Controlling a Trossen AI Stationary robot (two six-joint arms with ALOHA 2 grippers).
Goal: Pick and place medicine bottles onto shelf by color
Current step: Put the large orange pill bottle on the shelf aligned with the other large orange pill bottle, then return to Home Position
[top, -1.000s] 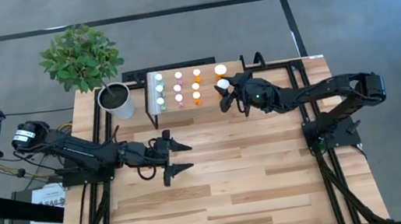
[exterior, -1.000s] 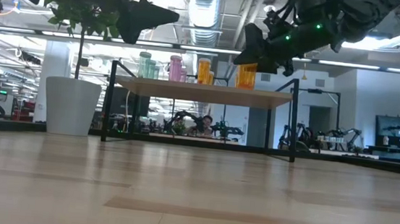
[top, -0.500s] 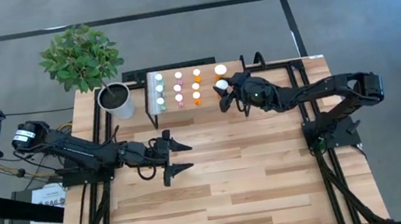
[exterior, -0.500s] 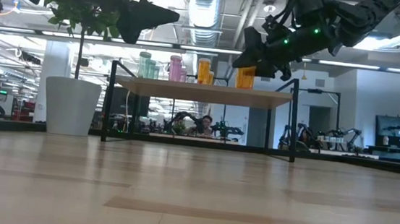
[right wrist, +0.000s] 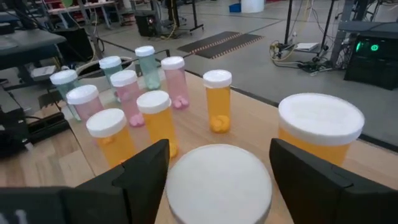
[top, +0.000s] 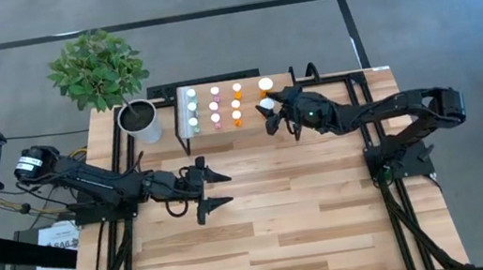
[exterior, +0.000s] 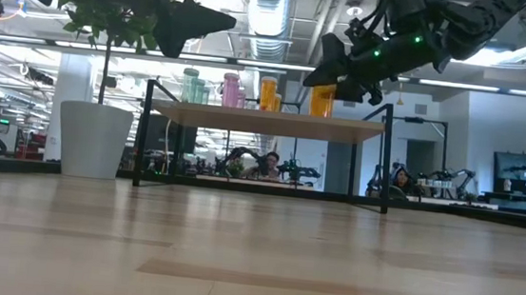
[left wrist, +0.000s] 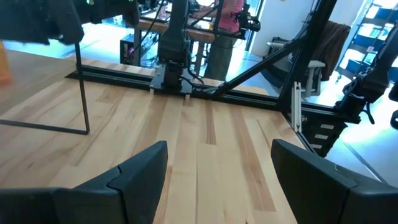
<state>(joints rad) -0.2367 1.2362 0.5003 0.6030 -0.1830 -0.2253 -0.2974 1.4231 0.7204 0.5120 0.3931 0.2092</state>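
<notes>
The shelf (top: 205, 127) (exterior: 265, 122) stands at the table's far edge on thin black legs. Upright on it are small white-capped bottles: green (right wrist: 111, 68), pink (right wrist: 126, 93) and orange (right wrist: 158, 121). Two large orange bottles stand at its right end: one (right wrist: 320, 121) farther back, one (top: 267, 104) nearer. My right gripper (top: 270, 110) (right wrist: 219, 155) is open above that end, with a finger on either side of the nearer large bottle's cap (right wrist: 219, 180). My left gripper (top: 222, 187) (left wrist: 219, 168) is open and hovers over the table's left middle. My right gripper comes slanting down from the table's right, and its fingers (right wrist: 143, 171) flank the cap of the nearer large orange bottle, which stands upright on the shelf's right end. I cannot tell whether the fingers touch the cap.
A white pot (top: 140, 121) (exterior: 95, 139) with a green plant stands left of the shelf at the far left corner. A black metal frame (top: 347, 77) runs around the table's far and right sides. Bare wooden tabletop (top: 308, 201) spreads out in front of the shelf.
My right gripper has shifted slightly above the shelf's right end. The bottles stand where they were.
</notes>
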